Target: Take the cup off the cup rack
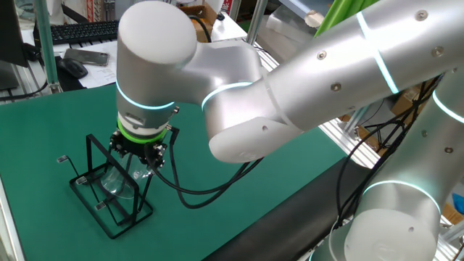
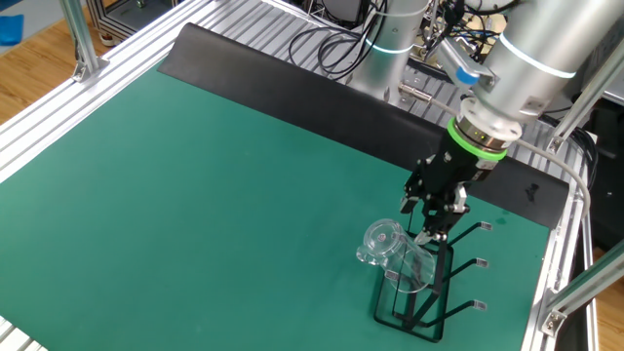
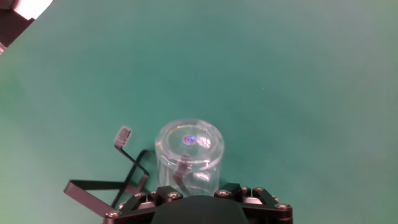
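Gripper point(image 2: 430, 218) hovers at the clear glass cup point(image 2: 388, 251), jaws part-open, grasping nothing I can confirm. That cup hangs tilted on a peg of the black wire cup rack point(image 2: 421, 302), base toward ten o'clock. Advice: close squarely, then draw along the peg. Hand view and a fixed view show the peg inside the glass; the fixed views show the rack's footing.

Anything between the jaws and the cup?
Nothing visible. In the other fixed view the gripper sits right at the cup, hung on the cup rack.
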Controlling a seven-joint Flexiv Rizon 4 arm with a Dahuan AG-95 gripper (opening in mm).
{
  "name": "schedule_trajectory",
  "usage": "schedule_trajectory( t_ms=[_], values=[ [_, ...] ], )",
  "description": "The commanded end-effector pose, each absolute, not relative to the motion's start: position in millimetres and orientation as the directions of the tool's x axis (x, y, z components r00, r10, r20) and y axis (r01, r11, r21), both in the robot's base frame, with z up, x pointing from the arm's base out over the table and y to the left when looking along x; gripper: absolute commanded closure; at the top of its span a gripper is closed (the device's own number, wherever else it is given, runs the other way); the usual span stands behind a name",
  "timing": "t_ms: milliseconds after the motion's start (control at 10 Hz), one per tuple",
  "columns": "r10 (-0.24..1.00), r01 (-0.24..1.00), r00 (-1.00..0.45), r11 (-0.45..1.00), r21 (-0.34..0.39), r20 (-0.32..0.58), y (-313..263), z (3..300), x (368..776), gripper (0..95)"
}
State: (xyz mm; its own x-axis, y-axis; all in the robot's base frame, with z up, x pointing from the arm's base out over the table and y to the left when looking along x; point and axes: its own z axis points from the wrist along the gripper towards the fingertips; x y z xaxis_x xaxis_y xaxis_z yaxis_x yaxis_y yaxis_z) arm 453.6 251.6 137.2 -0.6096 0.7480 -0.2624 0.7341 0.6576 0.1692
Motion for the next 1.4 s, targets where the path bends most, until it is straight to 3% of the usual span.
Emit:
schedule_trajectory(
  t_ms=[100,1400],
  values=[
    [0.742,0.727,-0.618,0.665,0.17,-0.259,250.9,137.0,454.9,38.0],
    [0.742,0.725,-0.623,0.666,0.172,-0.249,246.3,140.7,461.9,38.0]
  ],
)
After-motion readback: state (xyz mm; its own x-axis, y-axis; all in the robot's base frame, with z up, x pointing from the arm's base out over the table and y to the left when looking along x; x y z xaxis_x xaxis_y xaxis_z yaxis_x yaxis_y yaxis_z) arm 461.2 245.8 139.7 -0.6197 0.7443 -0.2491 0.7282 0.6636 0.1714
